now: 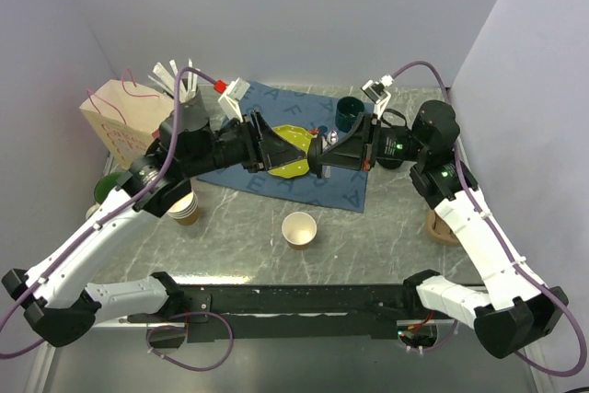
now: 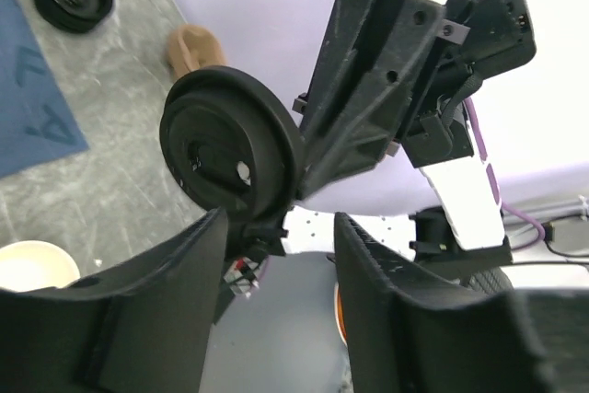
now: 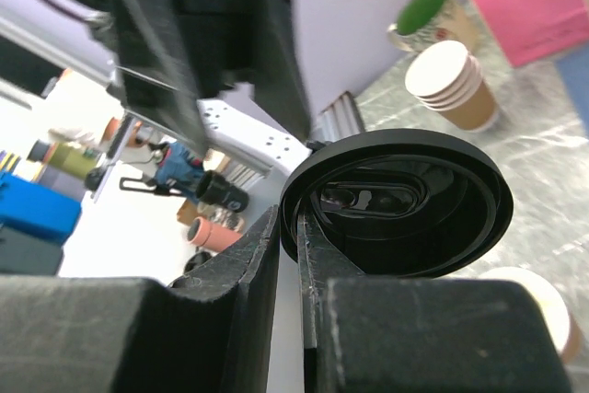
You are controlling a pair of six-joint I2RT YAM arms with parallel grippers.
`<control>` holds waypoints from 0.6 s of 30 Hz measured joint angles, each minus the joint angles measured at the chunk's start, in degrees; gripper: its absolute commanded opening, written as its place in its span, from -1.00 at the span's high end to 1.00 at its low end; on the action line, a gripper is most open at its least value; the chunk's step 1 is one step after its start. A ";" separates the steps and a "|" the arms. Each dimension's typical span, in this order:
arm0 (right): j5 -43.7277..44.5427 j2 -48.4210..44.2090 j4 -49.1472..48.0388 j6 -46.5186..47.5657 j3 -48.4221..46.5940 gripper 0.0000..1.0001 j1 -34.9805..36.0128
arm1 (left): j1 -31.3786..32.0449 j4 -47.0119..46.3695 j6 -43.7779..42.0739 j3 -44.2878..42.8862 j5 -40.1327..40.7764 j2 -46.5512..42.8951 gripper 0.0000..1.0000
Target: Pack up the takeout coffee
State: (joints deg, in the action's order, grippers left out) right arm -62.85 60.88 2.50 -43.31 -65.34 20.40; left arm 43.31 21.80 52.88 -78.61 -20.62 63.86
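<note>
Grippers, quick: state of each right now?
Left gripper: open, nothing held; the black lid sits just ahead of its fingers.
Right gripper: shut on the lid's rim.

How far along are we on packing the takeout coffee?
Done: nothing visibly packed. In hand: the right end effector pinches the black lid by its rim in midair; the left end effector is open facing it, seemingly for a handover. Left: lid onto the uncovered paper cup, then the cup probably into the paper bag.
</note>
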 measured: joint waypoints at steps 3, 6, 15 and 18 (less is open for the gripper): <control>0.00 0.00 -2.43 -1.77 0.00 0.65 1.27 | 0.00 -1.38 0.50 0.57 -1.84 0.87 -0.04; 0.00 0.02 -4.50 -3.17 0.00 0.65 2.03 | 0.00 -1.84 0.59 0.59 -2.21 1.36 -0.03; 0.02 0.57 -7.96 -5.38 0.00 0.64 3.15 | -0.28 -5.51 1.86 2.40 -4.02 1.33 0.53; 0.00 0.94 -8.02 -5.57 0.00 0.57 3.26 | -0.44 -7.28 2.82 3.37 -5.66 1.33 0.88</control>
State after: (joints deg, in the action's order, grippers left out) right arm -62.85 61.82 -5.52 -48.88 -65.34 23.66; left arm 42.87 14.52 55.70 -75.24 -26.28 65.19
